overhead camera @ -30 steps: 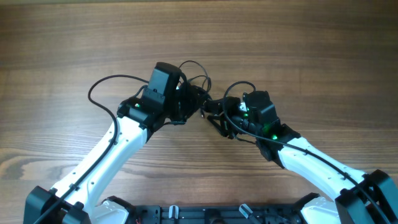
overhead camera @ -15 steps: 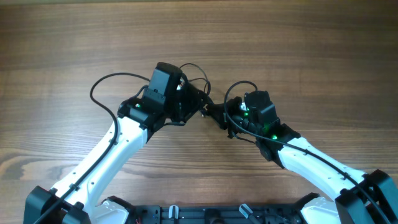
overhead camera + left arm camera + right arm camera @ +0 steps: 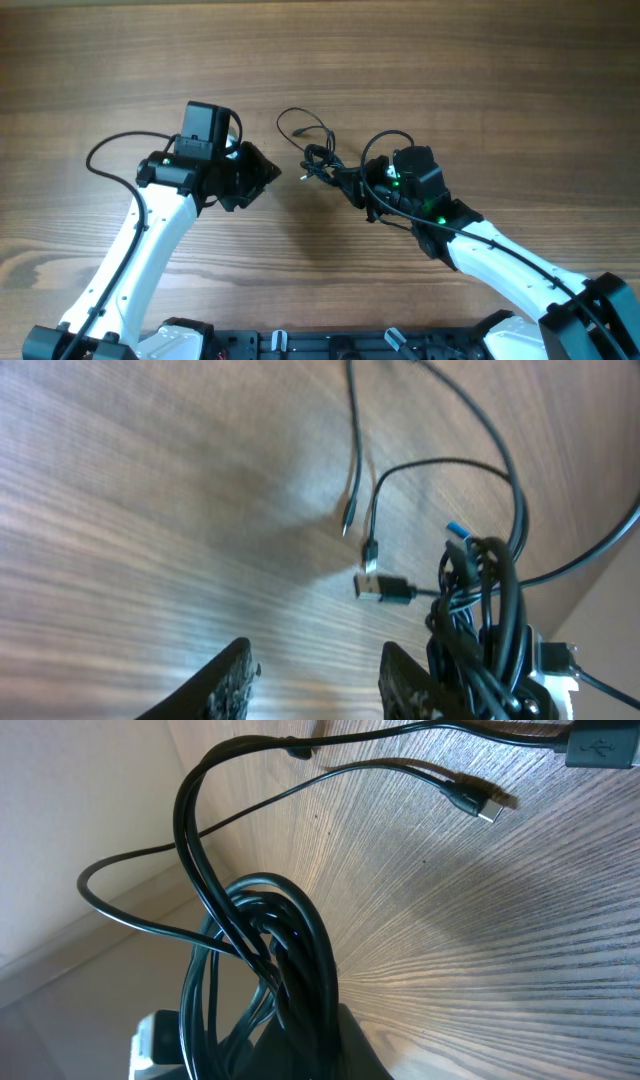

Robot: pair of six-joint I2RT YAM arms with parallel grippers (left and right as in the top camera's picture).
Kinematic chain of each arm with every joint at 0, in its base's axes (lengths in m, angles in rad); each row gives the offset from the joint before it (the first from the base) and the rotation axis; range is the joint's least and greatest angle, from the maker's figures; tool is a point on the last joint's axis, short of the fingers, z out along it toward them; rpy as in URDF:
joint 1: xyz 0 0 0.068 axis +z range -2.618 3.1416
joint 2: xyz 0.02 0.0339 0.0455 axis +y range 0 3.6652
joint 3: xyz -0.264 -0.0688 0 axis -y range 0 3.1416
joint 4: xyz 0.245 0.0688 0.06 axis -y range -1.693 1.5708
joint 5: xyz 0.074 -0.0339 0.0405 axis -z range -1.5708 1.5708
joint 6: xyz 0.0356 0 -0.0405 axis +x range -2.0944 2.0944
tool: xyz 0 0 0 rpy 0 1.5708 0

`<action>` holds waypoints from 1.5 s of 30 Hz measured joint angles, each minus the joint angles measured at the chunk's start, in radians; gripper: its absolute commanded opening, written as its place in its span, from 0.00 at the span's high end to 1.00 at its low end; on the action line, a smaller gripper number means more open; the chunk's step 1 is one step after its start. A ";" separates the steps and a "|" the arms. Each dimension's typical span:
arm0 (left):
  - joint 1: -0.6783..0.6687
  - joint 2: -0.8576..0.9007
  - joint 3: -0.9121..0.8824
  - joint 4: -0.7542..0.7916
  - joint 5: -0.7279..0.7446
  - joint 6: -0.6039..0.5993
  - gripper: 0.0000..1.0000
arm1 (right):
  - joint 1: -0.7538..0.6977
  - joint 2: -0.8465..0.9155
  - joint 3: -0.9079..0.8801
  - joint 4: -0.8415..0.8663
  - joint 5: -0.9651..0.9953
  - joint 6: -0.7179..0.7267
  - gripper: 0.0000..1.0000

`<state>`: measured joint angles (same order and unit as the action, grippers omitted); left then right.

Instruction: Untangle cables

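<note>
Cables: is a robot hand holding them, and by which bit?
The right gripper pinches the cables at their tangled bundle; the plug ends lie free. The left gripper is open and empty.

A strip of brown wooden table (image 3: 290,215) is lying open between the left gripper (image 3: 270,172) and the knotted bundle of thin black cables (image 3: 320,160). That bundle is blocking the way rightward, pinched in the right gripper (image 3: 342,180), with loose strands trailing toward the far side. A thicker black arm cable (image 3: 100,155) is looping out beside the left arm.
</note>
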<state>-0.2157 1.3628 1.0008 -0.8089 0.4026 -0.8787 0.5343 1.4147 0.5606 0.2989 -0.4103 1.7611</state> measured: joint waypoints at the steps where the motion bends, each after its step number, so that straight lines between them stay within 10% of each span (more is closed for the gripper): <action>1: 0.000 0.000 0.000 0.001 0.015 -0.032 0.28 | 0.000 0.000 0.000 0.000 0.000 0.000 0.96; 22: -0.008 0.120 0.000 0.161 0.214 -0.408 0.55 | 0.000 0.000 0.000 0.000 0.000 0.000 0.96; 31: -0.095 0.146 0.000 0.180 0.199 -0.418 0.66 | 0.000 0.000 -0.002 -0.007 0.000 0.000 0.96; 35: -0.105 0.163 0.000 0.232 0.198 -0.441 0.95 | 0.000 0.000 -0.003 -0.007 0.000 0.000 0.96; 40: -0.107 0.163 0.001 0.267 0.198 -0.453 0.96 | 0.000 0.000 -0.003 -0.007 0.015 -0.060 0.96; 45: -0.108 0.165 0.005 0.185 0.198 -0.201 0.96 | 0.006 0.000 -0.003 -0.014 0.056 -0.199 0.96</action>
<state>-0.3233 1.5280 1.0058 -0.6243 0.6003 -1.0801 0.5400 1.4147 0.5575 0.2844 -0.3538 1.5620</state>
